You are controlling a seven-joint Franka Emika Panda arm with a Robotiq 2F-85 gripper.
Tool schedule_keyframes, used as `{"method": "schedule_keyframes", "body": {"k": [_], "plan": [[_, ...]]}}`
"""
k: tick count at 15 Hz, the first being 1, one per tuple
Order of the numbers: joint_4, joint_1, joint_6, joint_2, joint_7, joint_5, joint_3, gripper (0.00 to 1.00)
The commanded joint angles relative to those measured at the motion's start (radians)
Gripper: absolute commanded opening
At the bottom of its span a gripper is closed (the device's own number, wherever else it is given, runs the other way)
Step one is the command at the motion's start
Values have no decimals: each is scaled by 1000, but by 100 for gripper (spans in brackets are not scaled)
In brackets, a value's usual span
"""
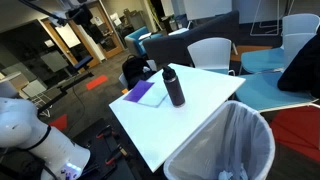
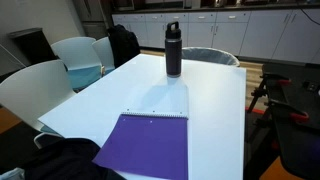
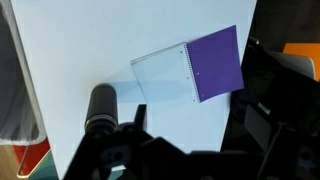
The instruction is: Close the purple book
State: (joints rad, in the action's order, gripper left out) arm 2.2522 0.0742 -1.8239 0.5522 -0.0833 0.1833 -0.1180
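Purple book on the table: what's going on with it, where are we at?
The purple book lies open on the white table, with the purple cover flat on one side of the spiral and a white page on the other. Nothing is touching it. The gripper hangs above the table, clear of the book, and it is open. A dark bottle stands upright near the page edge. The book is not yet closed.

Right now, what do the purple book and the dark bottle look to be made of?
The purple book: likely a matte card or plastic cover over white paper pages, with what looks like spiral binding along the spine. The dark bottle: probably coated metal, smooth with a dull sheen, and a plastic-looking cap; the pictures leave it open.
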Motion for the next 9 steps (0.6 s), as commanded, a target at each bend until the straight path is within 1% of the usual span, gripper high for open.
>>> {"method": "schedule_keyframes", "body": {"k": [1, 8, 9], "plan": [[-3, -27, 5, -3, -11, 12, 20, 100], [-3, -27, 5, -3, -11, 12, 20, 100], [0, -17, -4, -12, -15, 16, 30, 100]]}}
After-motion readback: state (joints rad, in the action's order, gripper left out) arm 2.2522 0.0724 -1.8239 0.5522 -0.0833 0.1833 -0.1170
